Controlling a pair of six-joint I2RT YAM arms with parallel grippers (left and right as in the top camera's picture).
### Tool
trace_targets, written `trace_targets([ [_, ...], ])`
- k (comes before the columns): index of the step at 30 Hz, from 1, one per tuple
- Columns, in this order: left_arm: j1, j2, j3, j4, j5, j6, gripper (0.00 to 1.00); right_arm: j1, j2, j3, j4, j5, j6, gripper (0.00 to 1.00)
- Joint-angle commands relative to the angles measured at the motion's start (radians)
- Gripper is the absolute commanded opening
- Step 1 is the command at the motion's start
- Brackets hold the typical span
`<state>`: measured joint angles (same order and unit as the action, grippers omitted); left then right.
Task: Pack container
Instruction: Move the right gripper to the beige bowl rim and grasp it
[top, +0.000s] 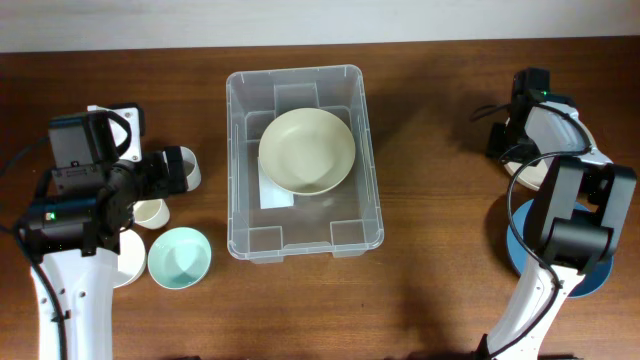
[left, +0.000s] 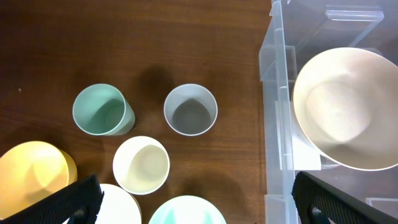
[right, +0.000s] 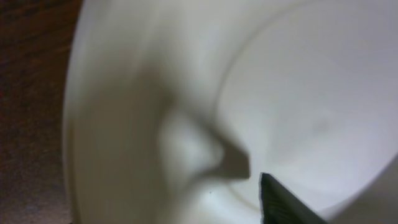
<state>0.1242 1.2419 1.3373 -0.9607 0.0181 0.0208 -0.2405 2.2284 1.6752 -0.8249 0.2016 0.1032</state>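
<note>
Hovering left of the large clear rectangular plastic container, which stood in the middle of the worktop holding a round cream bowl, the left pincer had its fingers spread wide apart above a small grey cup, a mint-green cup and a cream cup. Right of the container, the right pincer sat very close over a glossy white bowl; only one dark fingertip showed, so I could not tell whether it was apart or clamped. The risk, I judged, lay there: a thin grip on that smooth rim could slip in transit, or the bowl could clip the container's wall or knock the cream bowl on landing.
</note>
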Motion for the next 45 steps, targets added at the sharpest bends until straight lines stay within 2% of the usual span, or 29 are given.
trace_targets([
  [1,0.003,0.003,0.023,0.002,-0.007,-0.006,0.99,-0.001,0.008,-0.013,0.005,0.013,0.006,0.52],
  [14,0.003,0.003,0.023,0.002,-0.007,-0.006,0.99,-0.001,0.008,-0.013,0.049,0.013,0.006,0.31],
  [23,0.003,0.003,0.023,0.002,-0.007,-0.006,0.99,-0.001,0.008,-0.013,0.082,0.013,0.006,0.05],
  [35,0.003,0.003,0.023,0.002,-0.007,-0.006,0.99,-0.001,0.005,0.024,0.108,0.055,-0.008,0.04],
  [45,0.003,0.003,0.023,0.002,-0.007,-0.006,0.99,0.047,-0.066,0.208,0.014,0.086,-0.117,0.04],
])
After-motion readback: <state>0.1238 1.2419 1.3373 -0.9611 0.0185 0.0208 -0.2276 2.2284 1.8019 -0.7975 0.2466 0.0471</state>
